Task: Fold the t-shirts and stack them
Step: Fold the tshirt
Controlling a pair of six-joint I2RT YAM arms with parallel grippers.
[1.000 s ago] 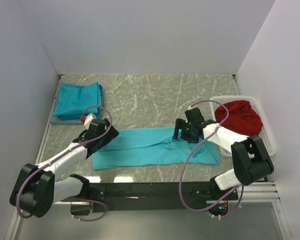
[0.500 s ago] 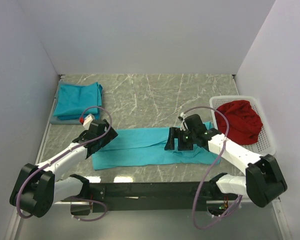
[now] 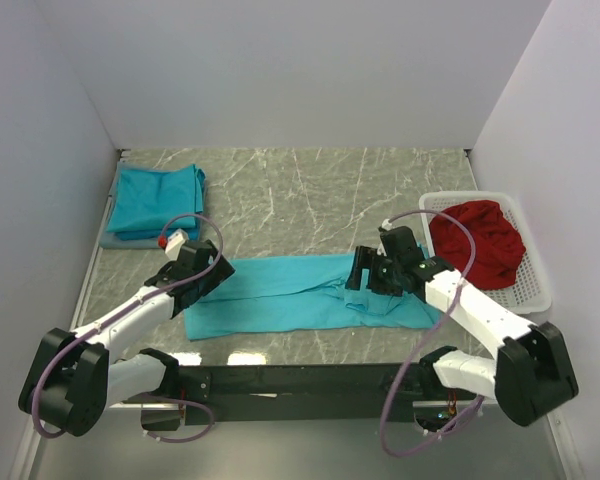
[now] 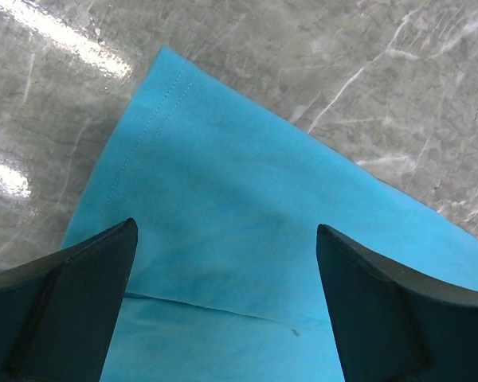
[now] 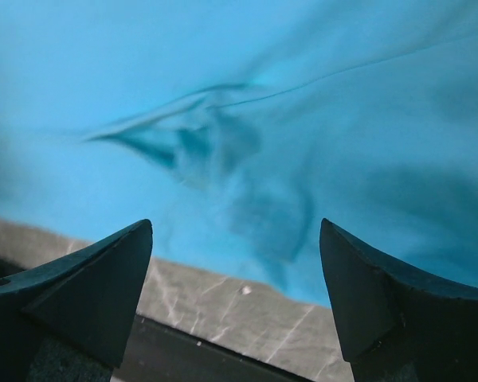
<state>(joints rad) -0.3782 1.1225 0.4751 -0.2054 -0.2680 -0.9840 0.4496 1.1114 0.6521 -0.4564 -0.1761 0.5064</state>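
- Hovering over the left end of the long turquoise t-shirt (image 3: 280, 295), my left gripper (image 4: 225, 231) has its fingers spread wide and holds nothing. A hemmed corner with its line of stitching lies flat below it.
- My right gripper (image 5: 235, 227) hangs over the shirt's right part, also released. Nothing sits between its fingers, and a puckered wrinkle lies just under them, close to the cloth's near edge.
- The t-shirt lies as a long band running left to right across the near middle of the table. It is smooth on the left and rumpled on the right.
- A folded pile (image 3: 158, 198) of the same turquoise cloth sits in the far left corner on a grey pad (image 3: 110, 240). I cannot tell how many shirts are in it.
- The table top (image 3: 310, 200) is glossy grey-green stone pattern with white veins, and bright patches of light reflect off it at the near left.
- Plain white walls (image 3: 300, 70) close the table in on the left, far and right sides.
- At the right edge stands a white slatted basket (image 3: 540, 295) holding a red cloth (image 3: 480, 235), near the shirt's right end.
- A black rail (image 3: 300, 380) runs along the near edge, where my arms are mounted.
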